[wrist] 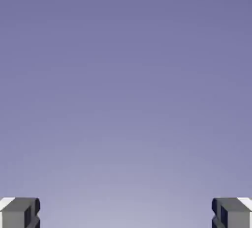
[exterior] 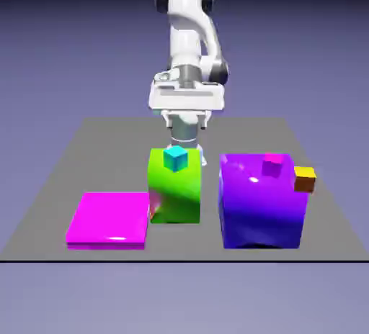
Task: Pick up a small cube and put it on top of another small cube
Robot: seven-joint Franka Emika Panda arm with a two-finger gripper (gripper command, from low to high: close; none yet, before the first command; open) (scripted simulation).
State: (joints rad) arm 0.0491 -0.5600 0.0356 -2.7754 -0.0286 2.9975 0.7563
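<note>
Exterior view: green block [exterior: 175, 197] beside purple block [exterior: 260, 203].

The white arm [exterior: 189, 30] stands folded upright, its claw [exterior: 185, 120] hanging low with jaws spread wide, holding nothing.

A rendered simulation scene rather than a real room: a flat grey bench [exterior: 94, 145] floats before a plain blue-violet backdrop [exterior: 58, 37] with no walls or furniture. A white robot arm [exterior: 189, 30] rises at its far edge, and glossy, flat-coloured blocks like the purple one [exterior: 259, 210] sit on it.
</note>
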